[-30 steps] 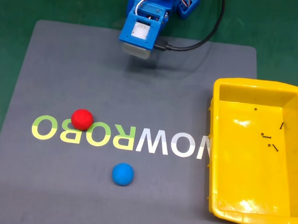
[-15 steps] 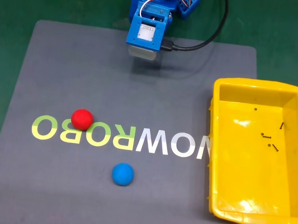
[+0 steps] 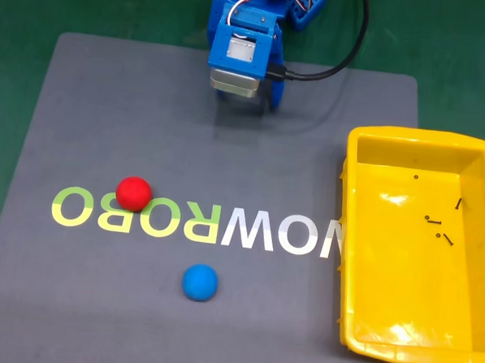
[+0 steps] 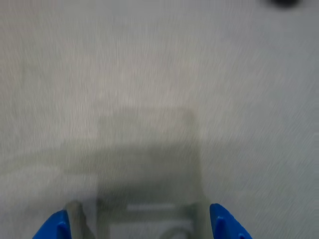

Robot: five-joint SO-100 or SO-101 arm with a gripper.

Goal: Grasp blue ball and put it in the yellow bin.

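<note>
The blue ball (image 3: 199, 282) lies on the grey mat below the printed letters in the fixed view. The yellow bin (image 3: 350, 236) stands at the right edge of the mat, with a few small dark screws inside. My gripper (image 3: 251, 96) hangs over the top of the mat, far from the ball and mostly hidden under the blue wrist housing. In the blurred wrist view my gripper (image 4: 139, 229) shows two blue fingertips (image 4: 56, 227) set wide apart over bare mat. Nothing is between them.
A red ball (image 3: 133, 193) rests on the letters, up and left of the blue one. A black cable (image 3: 330, 68) runs from the arm across the mat's top edge. Green table surrounds the grey mat (image 3: 108, 101).
The wrist has swung a little to the right and tipped down toward the mat, so a blue finger now shows beside it. Both balls and the bin are where they were.
</note>
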